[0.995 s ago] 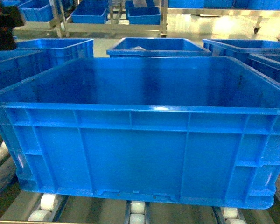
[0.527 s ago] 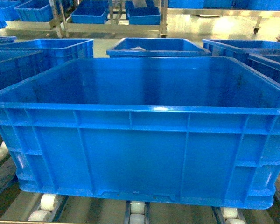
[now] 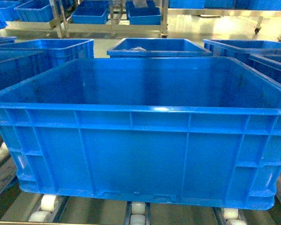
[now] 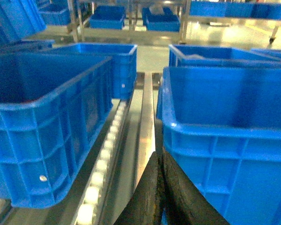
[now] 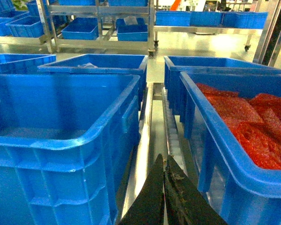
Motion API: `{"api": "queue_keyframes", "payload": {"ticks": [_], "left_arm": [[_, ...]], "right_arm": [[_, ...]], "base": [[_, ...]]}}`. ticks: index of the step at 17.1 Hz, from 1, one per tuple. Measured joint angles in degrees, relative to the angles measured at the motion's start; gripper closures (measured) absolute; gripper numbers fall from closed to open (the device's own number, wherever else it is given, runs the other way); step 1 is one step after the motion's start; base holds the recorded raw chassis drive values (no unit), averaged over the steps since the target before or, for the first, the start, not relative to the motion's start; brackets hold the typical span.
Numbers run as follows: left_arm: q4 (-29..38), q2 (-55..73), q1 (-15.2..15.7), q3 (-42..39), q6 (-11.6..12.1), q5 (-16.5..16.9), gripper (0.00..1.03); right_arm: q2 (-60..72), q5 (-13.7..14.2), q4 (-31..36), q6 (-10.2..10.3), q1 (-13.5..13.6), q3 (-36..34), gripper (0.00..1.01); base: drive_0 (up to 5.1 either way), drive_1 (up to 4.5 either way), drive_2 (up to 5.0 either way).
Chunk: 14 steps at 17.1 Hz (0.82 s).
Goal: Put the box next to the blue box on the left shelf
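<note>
The box (image 3: pixel 140 154), a big bright blue ribbed crate, stands empty on the left shelf's white rollers (image 3: pixel 48 202) and fills the head view. Another blue box (image 3: pixel 18 70) stands close on its left, with a narrow gap between them. In the left wrist view my left gripper (image 4: pixel 158 157) is shut on nothing, low in that gap, with the box (image 4: pixel 225 140) to its right and the other blue box (image 4: pixel 47 131) to its left. My right gripper (image 5: pixel 164 161) is shut and empty beside the box's (image 5: pixel 61 140) right wall. Neither gripper shows in the head view.
A blue crate holding red bags (image 5: pixel 243 112) stands just right of my right gripper. More blue crates (image 3: pixel 157 47) sit behind the box. Steel racks with smaller blue trays (image 3: pixel 89 14) stand across the aisle. A roller rail (image 4: pixel 103 164) runs between the crates.
A dark part of the left arm, seen at the head view's top left a second ago, has gone out of that view. The box has not moved.
</note>
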Motion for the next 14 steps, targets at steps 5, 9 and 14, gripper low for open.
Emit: {"api": "queue_keyframes", "payload": {"ticks": [5,9,14], "left_arm": [[-11.45,-13.29,0.00,-0.04,0.00,0.00,1.00],[-18.16,-20.33,0.00,-0.04,0.02,0.00,1.00],[-21.42,-23.82,0.00,-0.04,0.00,0.00,1.00]], "right_arm": [[-10.23,0.00,-9.73,-0.02,0.00,-0.02,1.00],[-15.69,0.00,-14.97,-0.02,0.00,-0.04,1.00],[-18.47,0.00,-17.55,-0.02,0.00,-0.04,1.00]], "base": [[0.0,0.00,0.0],[0.0,0.00,0.0],[0.0,0.00,0.0]]}}
